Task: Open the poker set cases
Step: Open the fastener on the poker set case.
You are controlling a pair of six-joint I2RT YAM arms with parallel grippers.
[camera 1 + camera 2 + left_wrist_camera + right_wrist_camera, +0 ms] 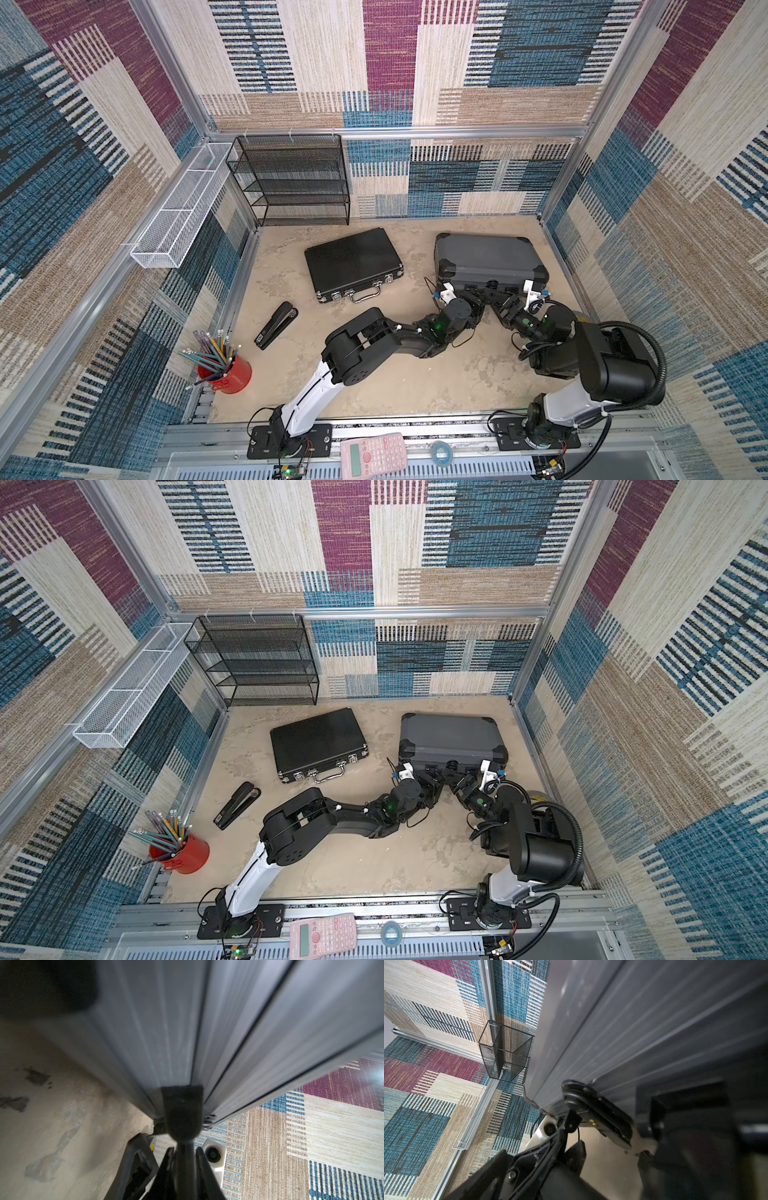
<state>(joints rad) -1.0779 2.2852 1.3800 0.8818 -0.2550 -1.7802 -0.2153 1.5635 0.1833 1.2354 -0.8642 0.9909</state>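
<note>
We read no legible text anywhere; pink calculator point(373, 453) key markings too small, yellow sticker point(539, 798) on right arm blurred.

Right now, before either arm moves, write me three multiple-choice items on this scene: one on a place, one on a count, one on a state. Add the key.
1. Where does the black stapler lie?
A. on the table, between the red pencil cup and the black case
B. on top of that case
C. inside that cup

2. How many cases lie on the table?
A. one
B. two
C. three

3. How is the black case's lid?
A. shut
B. propped half open
C. laid fully back

Key:
1 A, since the stapler rests on bare table with the cup on one side and the case on the other.
2 B, since only the black case and the grey case are there.
3 A, since the lid lies flat on its base in both top views.
</note>
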